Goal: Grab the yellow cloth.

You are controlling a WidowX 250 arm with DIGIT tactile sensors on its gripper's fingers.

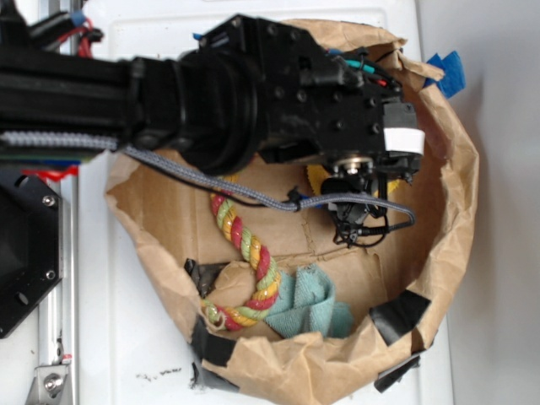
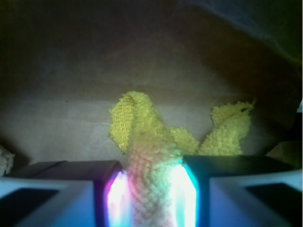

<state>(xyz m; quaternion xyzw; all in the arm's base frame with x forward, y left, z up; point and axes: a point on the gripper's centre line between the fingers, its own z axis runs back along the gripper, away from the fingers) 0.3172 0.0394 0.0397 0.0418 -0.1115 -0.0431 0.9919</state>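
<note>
Brown paper walls ring the gripper in the exterior view; a sliver of the yellow cloth peeks out just beside its body, while the braided rope and teal rag lie well apart from it. From the wrist, the gripper pinches the yellow cloth, folds rising between and beyond the glowing pads.

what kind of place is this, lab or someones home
Most likely a robot lab bench, not a home: the gripper is shut on the yellow cloth inside a taped-up brown paper bin, with a braided rope and teal rag as practice objects.
</note>
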